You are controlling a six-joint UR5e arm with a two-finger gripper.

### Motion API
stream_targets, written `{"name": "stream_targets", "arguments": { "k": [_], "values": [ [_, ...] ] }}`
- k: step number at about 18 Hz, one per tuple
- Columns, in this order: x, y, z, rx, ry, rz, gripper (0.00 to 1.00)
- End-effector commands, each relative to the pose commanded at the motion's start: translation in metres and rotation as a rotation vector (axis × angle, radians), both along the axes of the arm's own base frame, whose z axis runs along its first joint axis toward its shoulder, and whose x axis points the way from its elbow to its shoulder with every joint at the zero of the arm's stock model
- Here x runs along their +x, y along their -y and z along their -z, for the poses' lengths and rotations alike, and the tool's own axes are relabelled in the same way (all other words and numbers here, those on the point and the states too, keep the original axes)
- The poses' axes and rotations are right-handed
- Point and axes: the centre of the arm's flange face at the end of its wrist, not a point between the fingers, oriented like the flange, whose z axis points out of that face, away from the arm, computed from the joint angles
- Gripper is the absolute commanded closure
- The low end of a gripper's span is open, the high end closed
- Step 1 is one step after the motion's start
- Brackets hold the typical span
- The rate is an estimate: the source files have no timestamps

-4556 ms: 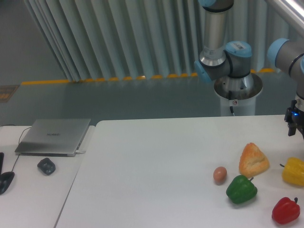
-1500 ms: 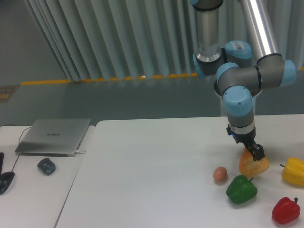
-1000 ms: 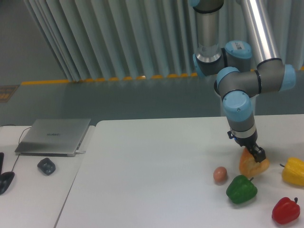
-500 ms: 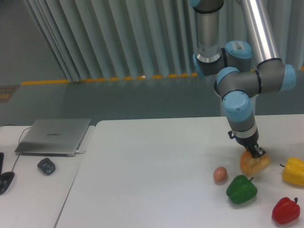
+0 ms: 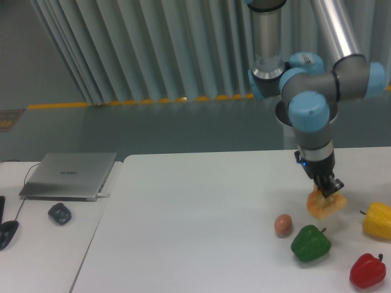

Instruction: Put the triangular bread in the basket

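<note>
The triangular bread (image 5: 325, 206) is a golden-orange puffy bun at the right of the white table, lifted a little off the surface. My gripper (image 5: 329, 189) points down from above and is shut on its top. No basket shows in this view.
A small brown egg (image 5: 282, 224) lies left of the bread. A green bell pepper (image 5: 310, 243) sits in front of it, a yellow pepper (image 5: 377, 220) to the right and a red pepper (image 5: 368, 271) at the front right. A laptop (image 5: 68, 175) and mouse (image 5: 59, 213) lie on the left table.
My gripper came in from the right edge, came down on the bread and shut on it. In the last half second the bread rose slightly and turned in the grip.
</note>
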Motion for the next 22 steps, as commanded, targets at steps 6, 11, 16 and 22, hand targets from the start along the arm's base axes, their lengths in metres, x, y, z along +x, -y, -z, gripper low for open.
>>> {"name": "stream_targets", "arguments": {
  "k": [6, 11, 16, 22],
  "values": [
    [-0.083, 0.055, -0.021, 0.062, -0.006, -0.036, 1.00],
    [-0.173, 0.160, -0.018, 0.032, -0.027, 0.090, 1.00],
    [-0.221, 0.236, -0.002, 0.006, -0.016, 0.210, 1.00],
    [-0.259, 0.275, 0.038, 0.000, 0.017, 0.252, 0.97]
  ]
}}
